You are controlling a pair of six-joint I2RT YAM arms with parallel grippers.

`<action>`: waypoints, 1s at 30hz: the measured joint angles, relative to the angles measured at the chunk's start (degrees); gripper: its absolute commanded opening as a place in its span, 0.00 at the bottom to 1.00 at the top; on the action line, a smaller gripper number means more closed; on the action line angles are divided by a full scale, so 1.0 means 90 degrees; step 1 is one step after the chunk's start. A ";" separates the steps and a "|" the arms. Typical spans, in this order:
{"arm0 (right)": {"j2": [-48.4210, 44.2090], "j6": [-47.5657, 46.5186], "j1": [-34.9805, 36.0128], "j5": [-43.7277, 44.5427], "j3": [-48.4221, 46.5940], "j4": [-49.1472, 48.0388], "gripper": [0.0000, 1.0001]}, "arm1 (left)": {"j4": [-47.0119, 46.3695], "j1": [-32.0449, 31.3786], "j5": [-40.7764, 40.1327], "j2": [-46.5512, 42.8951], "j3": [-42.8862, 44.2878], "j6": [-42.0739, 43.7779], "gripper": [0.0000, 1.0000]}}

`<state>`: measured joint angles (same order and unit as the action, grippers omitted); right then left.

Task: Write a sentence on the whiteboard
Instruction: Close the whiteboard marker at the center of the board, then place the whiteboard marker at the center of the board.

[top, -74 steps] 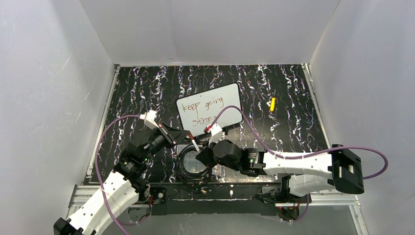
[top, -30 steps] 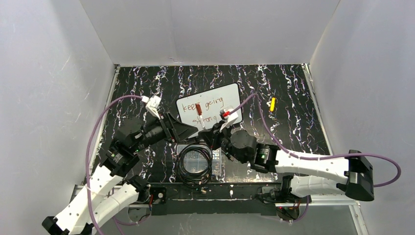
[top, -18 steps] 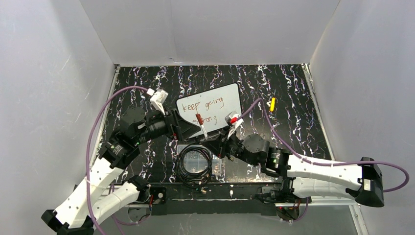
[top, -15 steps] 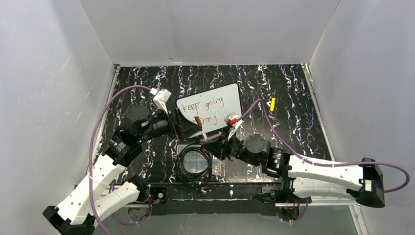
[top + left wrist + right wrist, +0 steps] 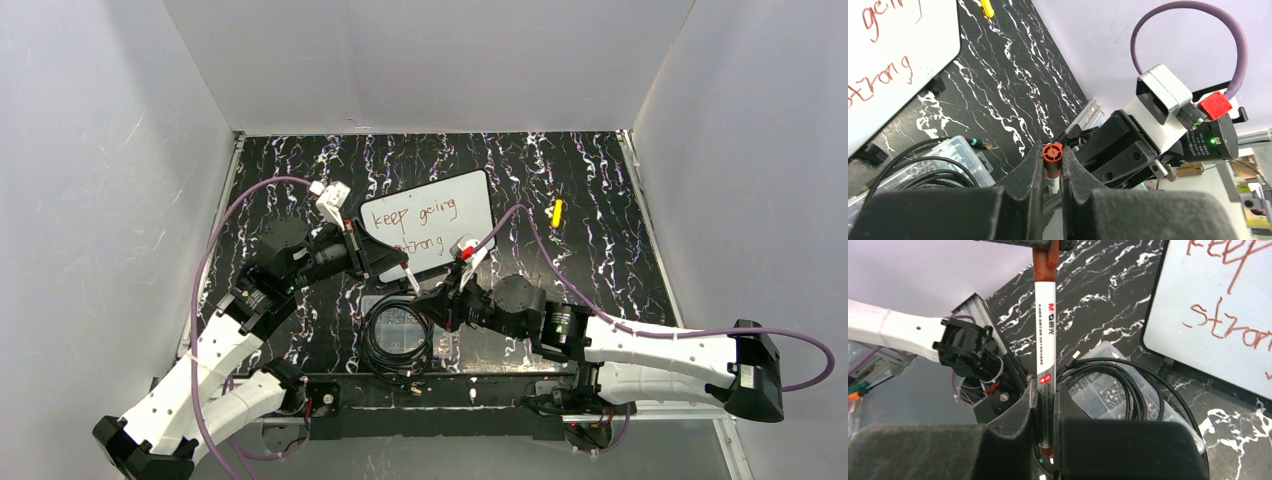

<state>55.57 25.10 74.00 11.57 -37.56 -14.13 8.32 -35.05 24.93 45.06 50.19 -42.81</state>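
Observation:
The whiteboard (image 5: 440,225) stands at mid-table with the sentence (image 5: 422,213) "keep going strong" in reddish-brown; my left gripper hides the start of the second line. A white marker (image 5: 1045,335) with a red cap (image 5: 1052,151) is held by both grippers above the clear box. My left gripper (image 5: 404,271) is shut on the capped end (image 5: 1052,156). My right gripper (image 5: 428,301) is shut on the marker's barrel (image 5: 1046,392). Part of the whiteboard also shows in the left wrist view (image 5: 893,55) and the right wrist view (image 5: 1218,315).
A clear plastic box (image 5: 400,330) with coiled black cable sits just in front of the whiteboard, below the marker. A small yellow object (image 5: 557,212) lies right of the board. White walls enclose the black marbled table (image 5: 600,250).
My left gripper has moved higher above the table. My right gripper has risen too and still grips the marker's barrel.

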 measured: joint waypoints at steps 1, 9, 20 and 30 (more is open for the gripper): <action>0.0002 0.0005 0.0000 0.0015 -0.0002 0.0051 0.01 | -0.0039 0.0005 0.0007 0.0000 -0.0053 -0.0032 0.00; 0.0005 0.0129 0.0061 0.0350 -0.0002 0.0539 0.01 | -0.0619 0.0034 0.0121 -0.0073 -0.0692 -0.0248 0.00; 0.0015 0.0175 0.0063 0.0568 -0.0005 0.1069 0.01 | -0.1253 -0.0143 -0.0185 -0.0250 -0.1438 -0.0452 0.63; 0.0066 0.0372 -0.0602 0.2098 -0.0459 0.2285 0.01 | 0.0794 0.0148 -0.0639 0.0197 -0.0165 0.0918 0.91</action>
<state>56.16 28.45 68.58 30.46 -41.69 6.44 15.46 -33.71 19.18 46.83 48.71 -34.54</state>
